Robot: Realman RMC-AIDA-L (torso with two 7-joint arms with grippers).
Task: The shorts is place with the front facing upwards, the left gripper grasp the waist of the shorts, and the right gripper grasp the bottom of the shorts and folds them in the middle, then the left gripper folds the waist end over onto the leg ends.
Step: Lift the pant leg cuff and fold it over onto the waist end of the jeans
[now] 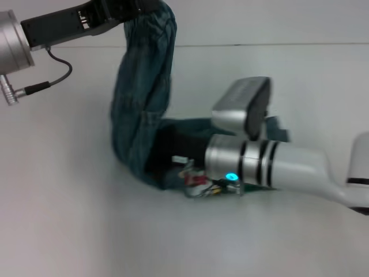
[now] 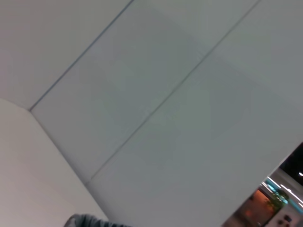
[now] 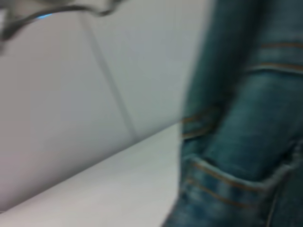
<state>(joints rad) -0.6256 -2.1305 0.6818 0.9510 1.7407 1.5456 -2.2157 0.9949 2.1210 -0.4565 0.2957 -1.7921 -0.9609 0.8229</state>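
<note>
The blue denim shorts [image 1: 141, 98] hang in a long bunched strip from my left gripper [image 1: 135, 10], which is shut on their upper end high at the back of the table. Their lower end lies folded on the table. My right gripper [image 1: 193, 182] is moving quickly, low by the shorts, right against the cloth. Its hold on the denim is hidden. The right wrist view is filled on one side by the shorts [image 3: 246, 132], with a pocket and orange stitching. A sliver of the shorts [image 2: 90, 221] edges the left wrist view.
The white table [image 1: 69, 202] spreads out to the left and in front of the shorts. A pale wall [image 1: 259, 20] rises behind the table's far edge. A black cable [image 1: 55, 78] loops under my left arm.
</note>
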